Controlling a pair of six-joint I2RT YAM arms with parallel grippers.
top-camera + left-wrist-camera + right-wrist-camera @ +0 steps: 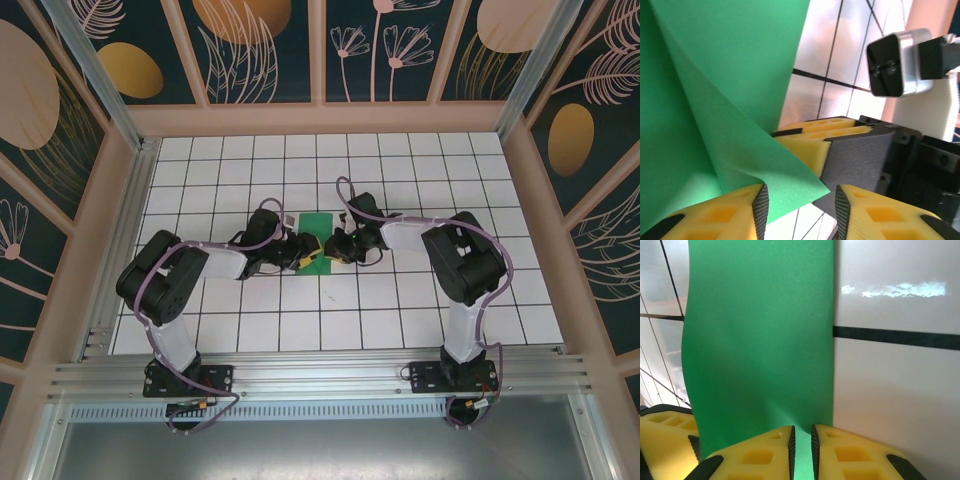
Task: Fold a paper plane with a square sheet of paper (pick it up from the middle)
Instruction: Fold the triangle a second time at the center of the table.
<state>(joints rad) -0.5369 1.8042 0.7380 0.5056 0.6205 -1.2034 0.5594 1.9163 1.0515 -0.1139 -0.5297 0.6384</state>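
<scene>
The square sheet of paper (318,228) is green and lies folded at the middle of the tiled table, between the two grippers. My left gripper (303,254) comes in from the left. In the left wrist view its jaws (801,202) stand open, with a raised corner of the paper (715,100) lying in the gap against the left pad (760,202). My right gripper (332,250) meets it from the right. Its jaws (801,440) are nearly together, over the green paper (760,340).
The white tiled table (420,300) has black grid lines and is walled by a wooden frame. My right gripper's yellow fingers (810,137) and its wrist camera (892,65) sit very close in front of the left jaws.
</scene>
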